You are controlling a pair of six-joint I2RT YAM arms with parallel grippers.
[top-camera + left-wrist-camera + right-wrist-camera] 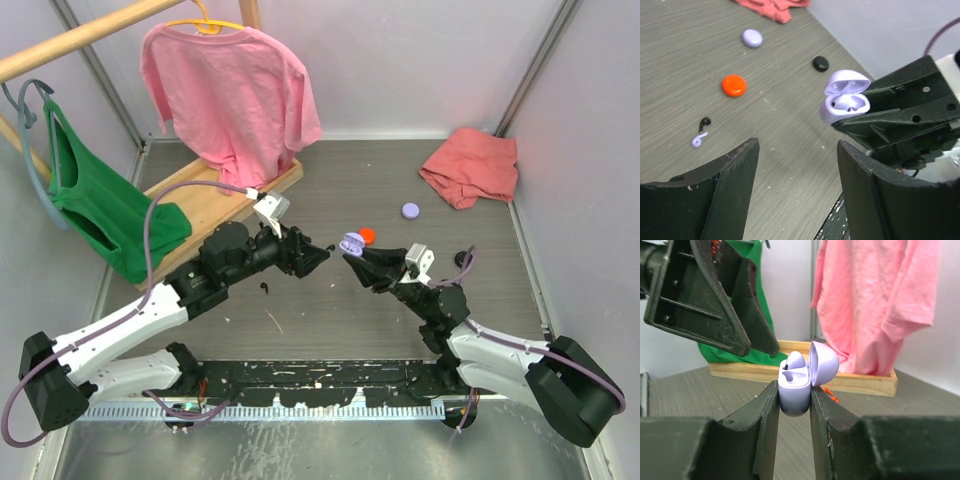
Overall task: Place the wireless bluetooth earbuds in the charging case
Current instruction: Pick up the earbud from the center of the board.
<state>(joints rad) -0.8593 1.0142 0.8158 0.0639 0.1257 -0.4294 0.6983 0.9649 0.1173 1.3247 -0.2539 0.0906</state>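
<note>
The wireless bluetooth earbuds, tiny curved lilac plastic pieces, look half stowed: one bud [794, 360] sits in the open lilac clamshell charging case [846, 106] clamped by the right end effector [794, 400], while the second lilac bud [699, 141] lies on the grey table [680, 50] beside a black bud [705, 121], unobstructed, beyond the empty, parted left end effector [797, 145].

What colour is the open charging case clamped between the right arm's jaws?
Lilac. The charging case shows best in the right wrist view.
</note>
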